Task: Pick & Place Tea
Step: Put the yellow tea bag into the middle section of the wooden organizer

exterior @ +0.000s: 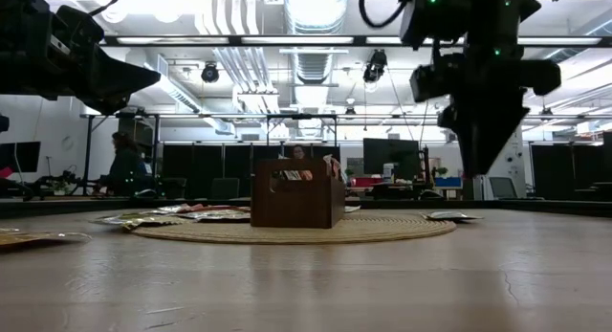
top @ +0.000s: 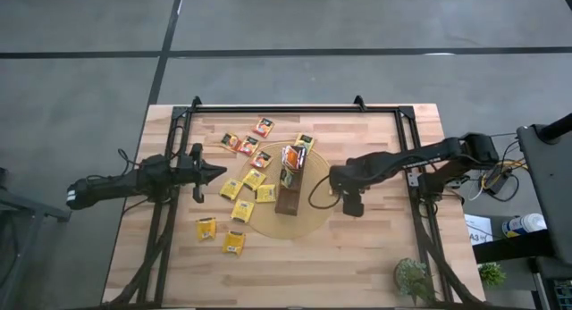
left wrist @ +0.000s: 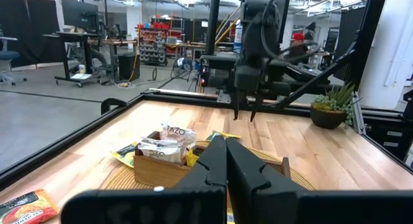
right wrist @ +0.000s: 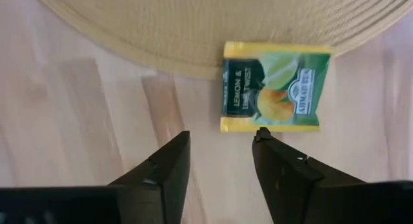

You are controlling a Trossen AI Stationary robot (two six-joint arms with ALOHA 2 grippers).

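Right hand parted above sachet; disc cut off.

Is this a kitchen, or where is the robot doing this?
Not a kitchen; it looks like a big robot workshop or lab. Behind the wooden table are desks with screens, shelves of gear, and pipes and lamps on the ceiling.

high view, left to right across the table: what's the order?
Shut left gripper → loose yellow and orange paper tea sachets → long dark-brown wooden tray holding sachets, on the round tan woven disc → open right gripper → small green potted plant at the table's near right corner.
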